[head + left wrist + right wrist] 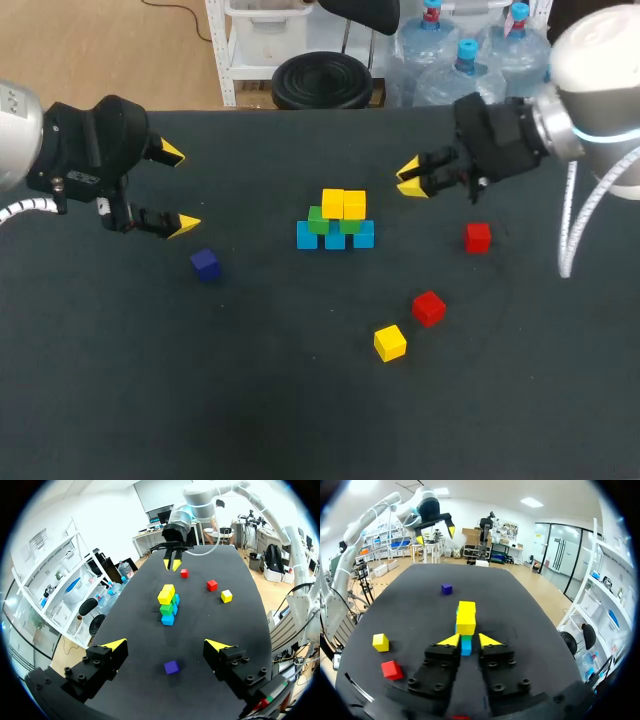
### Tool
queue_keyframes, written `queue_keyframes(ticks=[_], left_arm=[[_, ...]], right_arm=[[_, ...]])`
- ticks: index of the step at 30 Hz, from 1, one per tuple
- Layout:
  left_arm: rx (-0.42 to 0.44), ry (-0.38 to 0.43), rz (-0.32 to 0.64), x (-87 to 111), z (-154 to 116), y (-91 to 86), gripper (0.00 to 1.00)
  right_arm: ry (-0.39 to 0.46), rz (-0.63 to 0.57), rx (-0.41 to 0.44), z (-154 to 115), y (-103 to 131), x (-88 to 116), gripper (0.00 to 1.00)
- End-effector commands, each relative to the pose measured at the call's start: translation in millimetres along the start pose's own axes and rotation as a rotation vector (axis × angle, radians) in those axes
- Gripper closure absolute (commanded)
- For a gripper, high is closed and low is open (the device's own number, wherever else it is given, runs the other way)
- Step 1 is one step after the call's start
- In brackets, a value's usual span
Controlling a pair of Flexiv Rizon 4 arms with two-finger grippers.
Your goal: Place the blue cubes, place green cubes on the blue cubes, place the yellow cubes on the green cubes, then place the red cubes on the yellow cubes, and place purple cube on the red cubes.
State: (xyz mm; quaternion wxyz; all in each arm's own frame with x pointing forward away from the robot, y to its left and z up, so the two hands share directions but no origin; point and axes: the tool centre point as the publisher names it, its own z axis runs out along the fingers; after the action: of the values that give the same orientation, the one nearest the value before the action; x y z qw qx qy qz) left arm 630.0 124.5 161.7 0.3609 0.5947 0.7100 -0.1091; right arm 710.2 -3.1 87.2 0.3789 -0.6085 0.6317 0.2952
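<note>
Fingertips [186,225] of the left gripper [178,189] are standing wide apart and holding nothing, hovering near the table's [120,400] left edge, with the purple cube [205,264] lying on the table close by. The right gripper [411,180] is sitting with its tips drawn almost together, also empty, pointing at the stack [335,222] from the right.

That stack is sitting mid-table, with blue cubes [307,236] at the bottom, green cubes [319,220] over them and two yellow cubes [343,204] on top. The yellow pair is hiding much of the green, and the middle blue one is plainly showing.

A red cube [478,237] is lying near the right gripper. A second red cube [428,307] and a loose yellow cube [390,342] are lying nearer the front edge. In the right wrist view the stack is lining up end-on, so only one column is showing.
</note>
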Motion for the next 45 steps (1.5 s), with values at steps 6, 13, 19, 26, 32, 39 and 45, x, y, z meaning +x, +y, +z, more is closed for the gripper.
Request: queue_keyframes(ticks=[6, 13, 19, 26, 32, 39, 45], left_arm=[[0.0, -0.01, 0.004, 2.5, -1, -0.3, 0.0], [0.0, -0.01, 0.004, 2.5, -1, -0.3, 0.0], [0.0, -0.01, 0.004, 2.5, -1, -0.3, 0.0], [0.0, -0.01, 0.004, 2.5, -1, -0.3, 0.0], [0.0, -0.01, 0.004, 2.5, -1, -0.3, 0.0], [0.0, -0.01, 0.004, 2.5, -1, -0.3, 0.0], [0.016, 0.015, 0.119, -4.1, 1, 4.0, 0.0]], right_arm=[[-0.082, 0.056, 0.002, -41, 16, 13, 0.0], [-0.082, 0.061, -0.001, -68, 25, 22, 0.0], [-0.055, 0.036, -0.021, -84, 32, 27, 0.0], [-0.044, 0.044, -0.002, -96, 36, 36, 0.0], [-0.047, 0.028, 0.001, -101, 37, 39, 0.0], [-0.047, 0.028, 0.001, -101, 37, 39, 0.0], [-0.047, 0.028, 0.001, -101, 37, 39, 0.0]])
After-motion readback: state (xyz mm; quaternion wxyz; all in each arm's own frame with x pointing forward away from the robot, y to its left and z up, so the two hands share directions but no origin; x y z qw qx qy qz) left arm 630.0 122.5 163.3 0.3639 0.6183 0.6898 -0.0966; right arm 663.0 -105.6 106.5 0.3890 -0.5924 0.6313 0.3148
